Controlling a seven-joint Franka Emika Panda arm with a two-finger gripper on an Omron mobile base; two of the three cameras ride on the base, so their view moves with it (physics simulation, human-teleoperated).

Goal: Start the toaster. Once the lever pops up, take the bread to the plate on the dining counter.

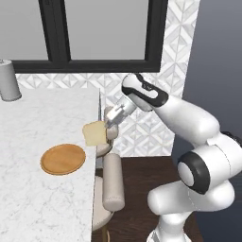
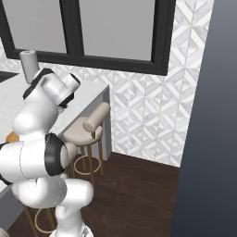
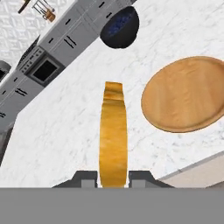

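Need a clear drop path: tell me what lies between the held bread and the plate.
Nothing: in the left base view only bare marble of the dining counter separates the bread, held in the gripper, from the plate. The hand view agrees.

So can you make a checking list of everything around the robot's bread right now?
Surface: dining counter, white marble, straight edge.
Job's things: bread held upright over the counter's edge, not yet on the plate; plate bare.
Clutter: grey canister at the counter's far end; dark bowl beyond the bread.
Gripper: gripper shut on the bread, fingers either side of the crust.
Cables: nothing seen.
Surroundings: beige stools, window, patterned wall tiles, dark wood floor.
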